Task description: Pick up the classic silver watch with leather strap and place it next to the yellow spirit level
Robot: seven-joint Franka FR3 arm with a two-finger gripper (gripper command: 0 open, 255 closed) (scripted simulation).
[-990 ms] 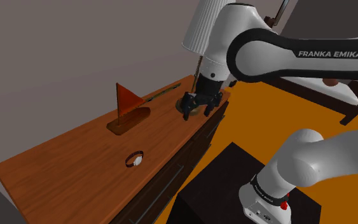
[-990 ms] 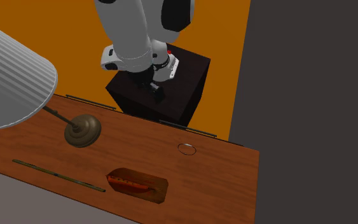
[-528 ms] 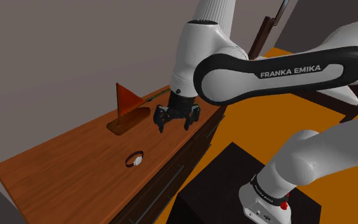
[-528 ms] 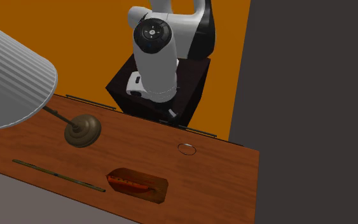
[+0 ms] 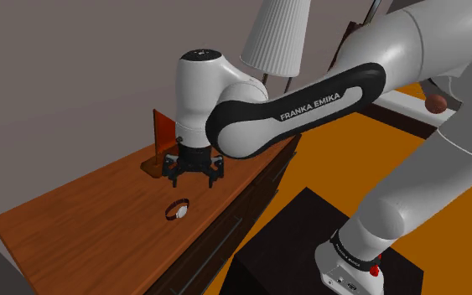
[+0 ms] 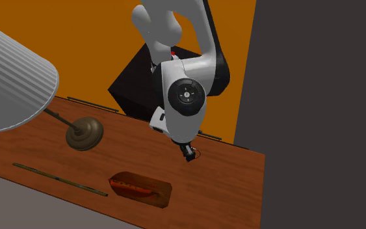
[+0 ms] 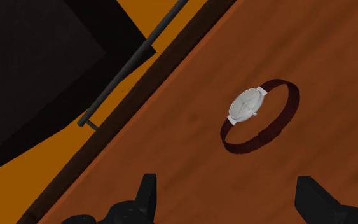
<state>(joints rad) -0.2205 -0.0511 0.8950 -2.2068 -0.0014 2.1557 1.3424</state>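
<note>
The all-black two-finger gripper has swung along the brown wooden counter to hang close above the silver-faced watch with dark red-brown strap, lying near the front edge; its fingers stand wide apart, holding nothing, so a descent seems next; the olive spirit level lies well apart by the far edge. The arm's dark link reads "FRANKA EMIKA".

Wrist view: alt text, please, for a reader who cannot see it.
A watch with a pale round face and dark red-brown strap lies on a wooden top, just ahead of the open black gripper, untouched.
</note>
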